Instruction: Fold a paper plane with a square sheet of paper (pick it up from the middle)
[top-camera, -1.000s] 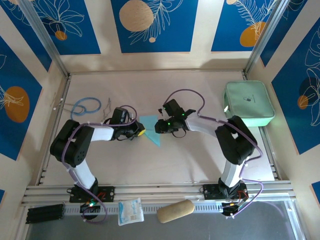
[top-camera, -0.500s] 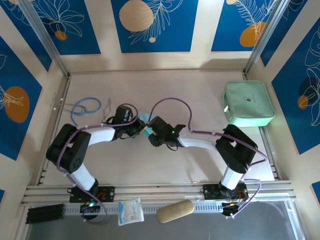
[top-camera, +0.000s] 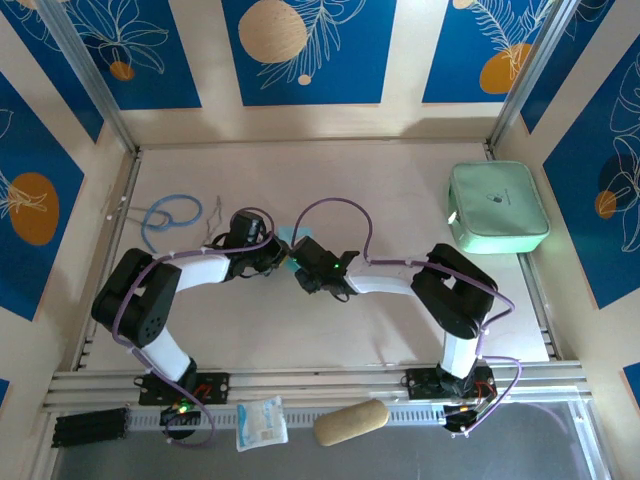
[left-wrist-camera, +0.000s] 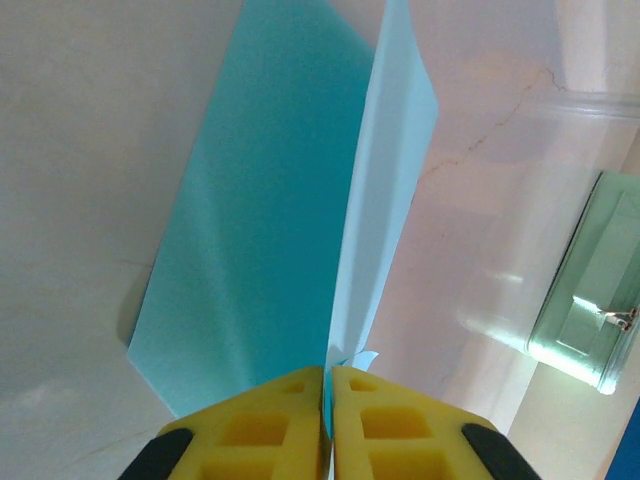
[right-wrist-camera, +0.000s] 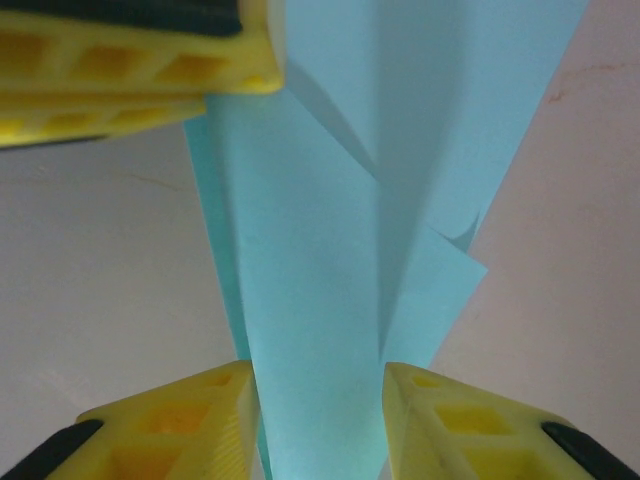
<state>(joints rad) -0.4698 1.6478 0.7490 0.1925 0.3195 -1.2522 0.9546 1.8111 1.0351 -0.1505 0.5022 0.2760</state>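
Paper plane (left-wrist-camera: 260, 200): light-blue, part-folded, with one long flap standing up along a centre crease. It lies mid-table between the two wrists.

- Left gripper (left-wrist-camera: 328, 385): jaws closed tight on the near end of the crease. Unchanged over the past second.
- Right gripper (right-wrist-camera: 318, 375): jaws part-way open, straddling the folded strip. Whether the pads press the paper cannot be told. This arm has shifted only a little and now sits close against the left gripper. It covers most of the blue triangle that lay open from above a second ago.
- Reading: a two-handed creasing step looks to be under way. The left gripper anchors while the right lines up on the next fold. The plane is not yet finished.
- Mint-green case (top-camera: 497, 207): far right, well apart, not moved.
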